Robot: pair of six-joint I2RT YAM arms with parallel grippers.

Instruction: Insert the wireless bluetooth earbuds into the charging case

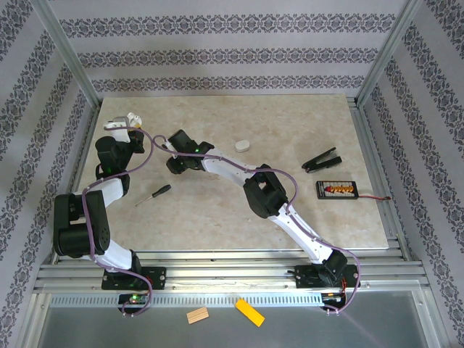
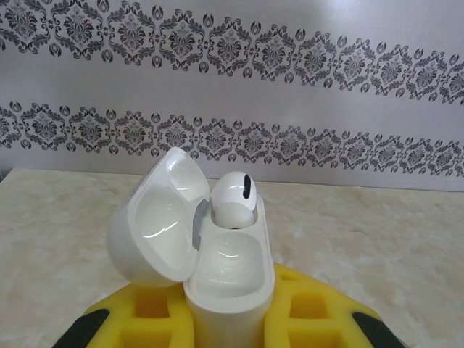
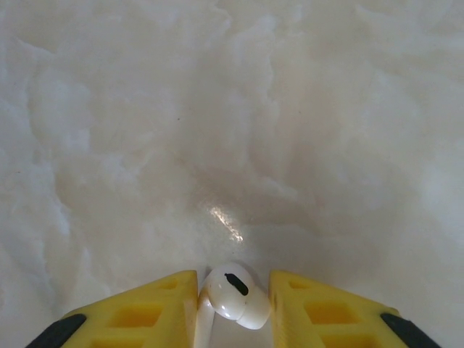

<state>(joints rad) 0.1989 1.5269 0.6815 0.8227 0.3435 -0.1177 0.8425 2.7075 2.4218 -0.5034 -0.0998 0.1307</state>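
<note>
Lying nearest, on the metal ledge in front of the arm bases, are a small wooden block and an orange piece. Farther in, on the table, a black-handled screwdriver rests beside the left arm. A black board with red parts and a black clip lie off to the right, well apart from both arms. The right fingers are closing on an earbud; its rounded head pokes out between them and its stem runs back into the gap, over the pale table. A white rounded case sits on the table just beyond the right arm's wrist. Farthest back on the left, the left fingers grasp the charging case upright, its lid swung open to the left. A second earbud sits in the far socket, and the near socket shows its bare glossy hollow.
</note>
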